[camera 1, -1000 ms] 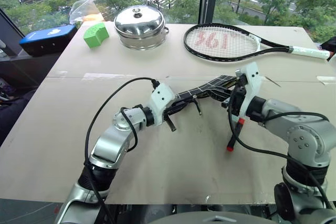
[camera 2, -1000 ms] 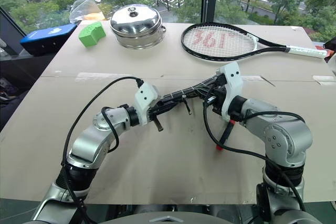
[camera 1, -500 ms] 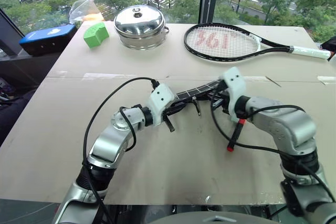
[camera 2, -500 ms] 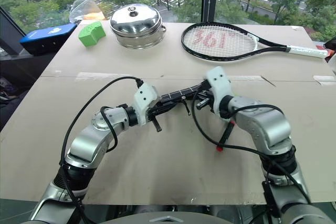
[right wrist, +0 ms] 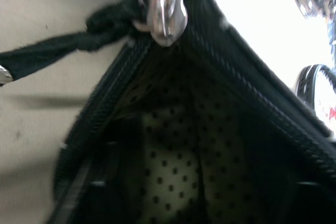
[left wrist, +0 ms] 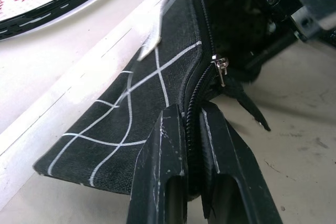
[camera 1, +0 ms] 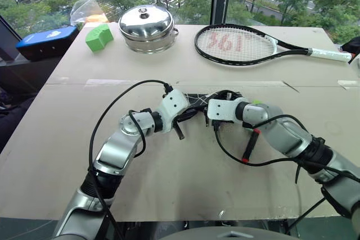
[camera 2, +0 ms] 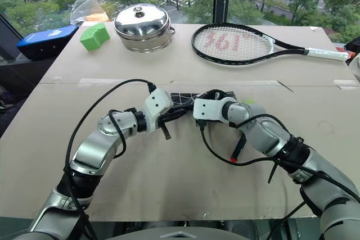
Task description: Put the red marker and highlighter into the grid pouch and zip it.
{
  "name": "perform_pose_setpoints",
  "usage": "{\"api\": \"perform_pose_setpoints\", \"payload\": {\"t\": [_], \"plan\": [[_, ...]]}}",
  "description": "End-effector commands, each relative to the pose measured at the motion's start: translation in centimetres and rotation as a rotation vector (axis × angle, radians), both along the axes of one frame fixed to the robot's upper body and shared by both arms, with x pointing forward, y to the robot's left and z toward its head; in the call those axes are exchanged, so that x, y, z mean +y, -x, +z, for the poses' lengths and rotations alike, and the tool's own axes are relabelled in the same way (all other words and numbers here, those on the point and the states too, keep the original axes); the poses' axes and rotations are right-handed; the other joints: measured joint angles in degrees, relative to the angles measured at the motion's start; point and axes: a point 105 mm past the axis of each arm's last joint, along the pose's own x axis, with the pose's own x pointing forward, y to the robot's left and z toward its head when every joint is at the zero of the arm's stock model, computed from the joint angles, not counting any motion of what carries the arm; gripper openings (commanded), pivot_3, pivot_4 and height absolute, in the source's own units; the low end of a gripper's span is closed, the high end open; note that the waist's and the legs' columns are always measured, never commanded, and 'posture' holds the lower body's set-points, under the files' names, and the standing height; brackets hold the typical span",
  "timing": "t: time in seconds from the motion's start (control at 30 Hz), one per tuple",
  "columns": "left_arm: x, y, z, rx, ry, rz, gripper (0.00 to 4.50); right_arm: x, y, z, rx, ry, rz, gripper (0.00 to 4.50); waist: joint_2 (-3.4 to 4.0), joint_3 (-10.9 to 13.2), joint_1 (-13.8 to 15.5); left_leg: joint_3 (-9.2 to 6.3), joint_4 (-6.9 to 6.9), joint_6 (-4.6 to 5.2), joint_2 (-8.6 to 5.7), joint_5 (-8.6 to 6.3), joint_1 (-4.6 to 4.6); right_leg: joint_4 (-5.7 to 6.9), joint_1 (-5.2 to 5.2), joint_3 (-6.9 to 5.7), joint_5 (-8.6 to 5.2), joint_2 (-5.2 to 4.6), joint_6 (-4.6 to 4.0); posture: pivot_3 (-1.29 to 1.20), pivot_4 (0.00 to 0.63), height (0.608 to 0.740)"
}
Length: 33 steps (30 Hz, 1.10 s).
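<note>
The grid pouch [camera 1: 194,99] lies near the table's middle between my two grippers. My left gripper [camera 1: 183,117] is shut on its zipper edge [left wrist: 191,124]. The zipper slider [left wrist: 220,69] sits just beyond those fingers, its black pull strap [right wrist: 47,59] hanging loose. My right gripper [camera 1: 208,110] pokes into the pouch's open mouth, fingers spread. Its wrist view looks in at the dotted lining [right wrist: 168,182]. The red marker [camera 1: 251,143] lies on the table under my right forearm, untouched. A bright green bit [camera 1: 256,103], apparently the highlighter's cap, peeks out behind my right wrist.
A tennis racket [camera 1: 239,44] lies at the back right. A lidded steel pot [camera 1: 148,26], a green block [camera 1: 100,36] and a blue box [camera 1: 48,40] stand at the back left. Bare tabletop stretches in front of both arms.
My right arm has rolled over, dropped and swung left, bringing its gripper to the pouch's mouth. The pouch has sunk toward the table. My left gripper kept its hold.
</note>
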Motion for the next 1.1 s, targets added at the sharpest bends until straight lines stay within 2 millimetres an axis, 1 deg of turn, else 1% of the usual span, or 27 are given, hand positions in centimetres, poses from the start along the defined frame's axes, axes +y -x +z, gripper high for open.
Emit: {"api": "perform_pose_setpoints", "payload": {"t": [0.03, 0.07, 0.13, 0.17, 0.27, 0.37, 0.43, 0.47, 0.57, 0.63, 0.67, 0.8, 0.9, 0.97, 1.0, 1.07, 1.1], "plan": [[0.0, -0.3, 1.4, -0.058, 0.005, -0.012, 0.00, -0.1, -0.4, 1.1, -0.040, -0.001, -0.001, 4.20, 0.00, 0.0, -0.1, 0.00, 0.00, -0.01, 0.00, 0.00, 0.01, 0.00, 0.00, 0.00, 0.00, -0.01, 0.00, 0.00, 0.150, 0.740], [0.0, -0.4, 1.4, -0.057, 0.004, -0.009, 0.00, -0.2, -0.4, 1.1, -0.046, 0.002, -0.003, 4.46, 0.00, 0.0, -0.1, 0.00, 0.00, -0.01, 0.00, 0.01, 0.01, 0.01, 0.01, 0.00, 0.00, -0.01, 0.00, 0.00, 0.150, 0.740], [0.3, -0.6, 1.4, -0.053, 0.002, -0.001, 0.00, -0.5, -0.5, 1.4, -0.060, 0.003, -0.014, 4.46, 0.00, 0.0, -0.1, 0.01, 0.01, -0.02, 0.00, 0.01, 0.02, 0.01, 0.02, 0.00, 0.00, -0.01, 0.00, 0.00, 0.150, 0.740], [0.5, -0.7, 1.3, -0.050, 0.001, 0.005, 0.00, -0.8, -0.3, 1.6, -0.043, -0.024, -0.032, 4.46, 0.00, 0.0, -0.1, 0.00, 0.01, -0.02, -0.01, 0.01, 0.03, 0.01, 0.04, -0.02, 0.00, -0.01, 0.00, 0.00, 0.150, 0.740], [1.3, -1.1, 1.1, -0.039, -0.002, 0.035, 0.00, -2.0, 0.8, 2.7, 0.097, -0.211, -0.116, 4.46, 0.00, 0.0, 0.1, -0.02, 0.01, -0.02, -0.01, 0.01, 0.03, 0.01, 0.07, -0.04, 0.00, -0.03, 0.00, 0.00, 0.150, 0.740], [2.1, -1.4, 1.1, -0.037, -0.005, 0.058, 0.00, -3.3, 2.8, 4.9, 0.232, -0.456, -0.204, 4.46, 0.00, 0.0, 0.3, -0.07, 0.01, -0.02, 0.00, 0.01, 0.00, 0.01, 0.07, -0.09, 0.01, -0.11, 0.00, 0.00, 0.150, 0.740], [2.4, -1.5, 1.1, -0.036, -0.005, 0.066, 0.00, -4.2, 3.7, 5.8, 0.265, -0.548, -0.260, 4.46, 0.00, 0.0, 0.4, -0.10, 0.02, -0.02, 0.02, 0.01, 0.00, 0.03, 0.08, -0.10, 0.02, -0.13, -0.01, 0.00, 0.150, 0.740], [2.5, -1.6, 1.1, -0.036, -0.006, 0.070, 0.00, -4.8, 4.3, 5.8, 0.284, -0.574, -0.301, 4.46, 0.00, 0.0, 0.4, -0.07, 0.02, -0.02, 0.01, 0.01, 0.02, 0.04, 0.07, -0.08, 0.02, -0.13, -0.01, 0.00, 0.150, 0.740], [3.0, -1.6, 1.0, -0.037, -0.011, 0.078, 0.00, -7.3, 5.8, 4.4, 0.320, -0.641, -0.546, 4.46, -0.05, 0.0, 0.9, -0.14, 0.00, -0.02, 0.01, 0.00, 0.03, 0.03, 0.08, -0.13, 0.01, -0.21, -0.02, 0.00, 0.150, 0.740], [3.0, -1.7, 1.0, -0.037, -0.012, 0.079, 0.00, -9.5, 6.6, 3.0, 0.300, -0.595, -0.766, 4.46, 0.03, 0.0, 1.0, -0.22, -0.01, -0.02, 0.01, -0.01, -0.01, 0.03, 0.07, -0.20, 0.01, -0.23, -0.03, 0.00, 0.150, 0.740], [3.0, -1.7, 1.1, -0.038, -0.011, 0.079, 0.00, -10.3, 7.1, 2.3, 0.302, -0.586, -0.844, 4.46, 0.04, 0.0, 1.0, -0.19, -0.01, -0.02, -0.03, -0.01, -0.03, 0.03, 0.05, -0.18, 0.01, -0.31, -0.04, 0.00, 0.150, 0.740], [2.7, -1.8, 1.2, -0.040, -0.003, 0.077, 0.00, -10.4, 8.6, -0.5, 0.404, -0.754, -1.023, 4.46, -0.11, -0.1, 1.0, -0.24, 0.00, -0.02, -0.06, 0.00, -0.08, 0.04, 0.01, -0.24, 0.01, -0.36, -0.04, 0.00, 0.150, 0.740], [2.4, -1.7, 1.2, -0.039, 0.000, 0.070, 0.00, -10.6, 9.0, -2.4, 0.444, -0.792, -1.161, 4.46, -0.03, 0.0, 0.8, -0.21, -0.02, -0.03, -0.05, 0.00, -0.08, 0.05, -0.01, -0.20, 0.01, -0.27, -0.02, 0.00, 0.150, 0.740], [2.3, -1.7, 1.2, -0.039, 0.001, 0.067, 0.00, -9.9, 9.5, -3.4, 0.504, -0.812, -1.184, 4.46, -0.04, 0.0, 0.8, -0.18, -0.01, -0.03, -0.06, 0.00, -0.06, 0.05, -0.01, -0.14, 0.00, -0.03, -0.01, 0.00, 0.150, 0.740], [2.3, -1.6, 1.2, -0.039, 0.001, 0.065, 0.00, -9.6, 9.7, -3.8, 0.528, -0.821, -1.190, 4.22, -0.05, 0.0, 0.9, -0.17, -0.01, -0.03, -0.06, 0.01, -0.06, 0.05, -0.01, -0.11, 0.00, 0.00, -0.01, 0.00, 0.150, 0.740], [2.2, -1.5, 1.3, -0.038, 0.002, 0.060, 0.00, -9.6, 10.3, -4.6, 0.557, -0.814, -1.210, 3.59, -0.12, -0.1, 0.9, -0.19, -0.01, -0.04, -0.06, 0.01, -0.03, 0.05, 0.00, -0.09, -0.01, 0.03, 0.00, 0.00, 0.150, 0.740], [2.2, -1.4, 1.3, -0.038, 0.002, 0.058, 0.00, -9.9, 10.6, -4.6, 0.554, -0.816, -1.222, 3.08, -0.15, -0.1, 0.9, -0.19, -0.01, -0.04, -0.06, 0.00, -0.03, 0.04, 0.02, -0.09, -0.01, 0.04, 0.00, 0.00, 0.150, 0.740]]}}
